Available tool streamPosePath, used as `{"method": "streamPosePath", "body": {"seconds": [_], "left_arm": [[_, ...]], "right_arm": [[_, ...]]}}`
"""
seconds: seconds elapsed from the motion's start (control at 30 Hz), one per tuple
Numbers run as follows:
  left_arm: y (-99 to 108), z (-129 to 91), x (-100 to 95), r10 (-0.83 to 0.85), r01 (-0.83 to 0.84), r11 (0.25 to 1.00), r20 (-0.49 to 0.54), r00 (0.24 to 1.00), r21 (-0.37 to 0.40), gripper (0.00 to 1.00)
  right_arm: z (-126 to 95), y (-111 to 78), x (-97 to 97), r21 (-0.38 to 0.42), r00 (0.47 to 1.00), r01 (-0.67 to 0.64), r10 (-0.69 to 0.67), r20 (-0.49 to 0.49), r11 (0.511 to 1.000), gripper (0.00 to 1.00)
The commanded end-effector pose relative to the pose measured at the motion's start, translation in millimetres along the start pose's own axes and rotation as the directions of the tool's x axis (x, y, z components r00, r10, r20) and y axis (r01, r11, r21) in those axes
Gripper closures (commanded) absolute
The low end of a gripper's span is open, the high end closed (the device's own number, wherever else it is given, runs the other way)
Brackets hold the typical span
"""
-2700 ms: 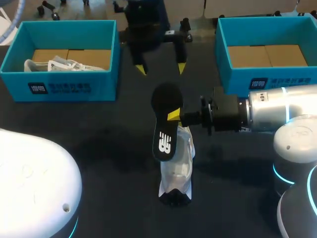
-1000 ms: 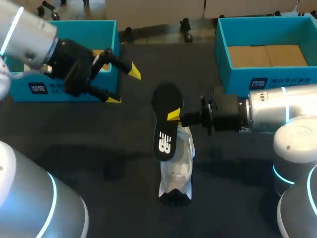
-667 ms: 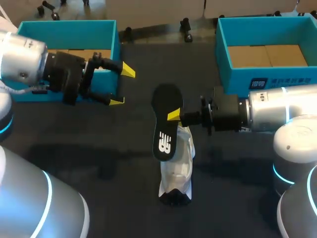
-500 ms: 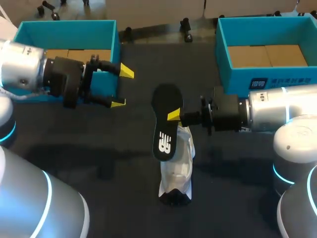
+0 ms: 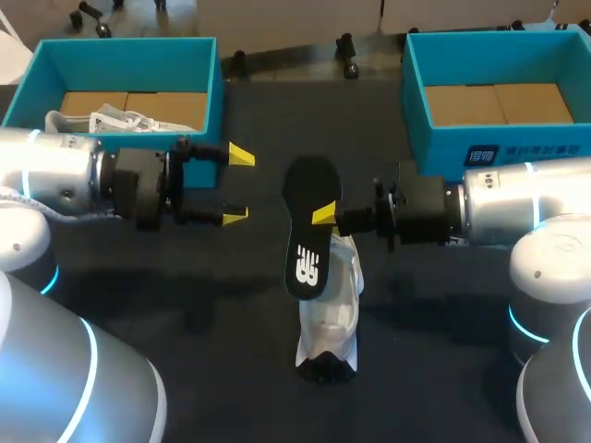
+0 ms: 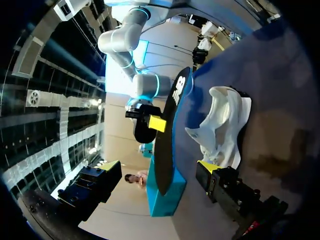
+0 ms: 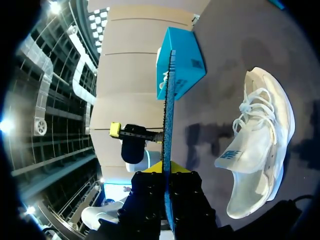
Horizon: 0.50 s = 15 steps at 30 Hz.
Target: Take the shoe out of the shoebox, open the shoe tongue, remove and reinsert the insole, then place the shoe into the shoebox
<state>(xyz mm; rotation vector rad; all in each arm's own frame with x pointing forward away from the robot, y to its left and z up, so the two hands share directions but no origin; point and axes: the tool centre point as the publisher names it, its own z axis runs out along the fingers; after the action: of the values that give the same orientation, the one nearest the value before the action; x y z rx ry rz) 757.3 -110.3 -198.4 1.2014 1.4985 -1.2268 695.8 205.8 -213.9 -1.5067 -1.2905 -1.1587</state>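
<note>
Insole's out, right gripper has it

White shoe [image 5: 330,309] lies on the table [image 5: 212,305]. Right gripper [image 5: 323,216] is clamped tight on the black insole [image 5: 303,244], holding it roughly flat well above the table. Left gripper [image 5: 236,185] hovers with fingers wide apart, nothing in them, near the insole but not touching. Further back: left box [image 5: 138,164] with a spare shoe [image 5: 103,120], and right box [image 5: 434,148].
</note>
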Motion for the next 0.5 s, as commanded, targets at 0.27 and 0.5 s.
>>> {"method": "streamPosePath", "body": {"seconds": [0.27, 0.5], "left_arm": [[-0.3, 7.2, 1.0, 0.005, -0.005, 1.000, 0.013, 1.000, -0.007, 0.00], [-4.7, 18.6, 12.0, -0.054, 0.056, 0.998, 0.094, 0.994, -0.014, 0.00]], "right_arm": [[1.8, -0.4, -0.1, -0.002, 1.000, 0.000, 0.000, 0.000, 1.000, 1.00], [1.8, -0.4, -0.1, -0.002, 1.000, 0.000, 0.000, 0.000, 1.000, 1.00]]}}
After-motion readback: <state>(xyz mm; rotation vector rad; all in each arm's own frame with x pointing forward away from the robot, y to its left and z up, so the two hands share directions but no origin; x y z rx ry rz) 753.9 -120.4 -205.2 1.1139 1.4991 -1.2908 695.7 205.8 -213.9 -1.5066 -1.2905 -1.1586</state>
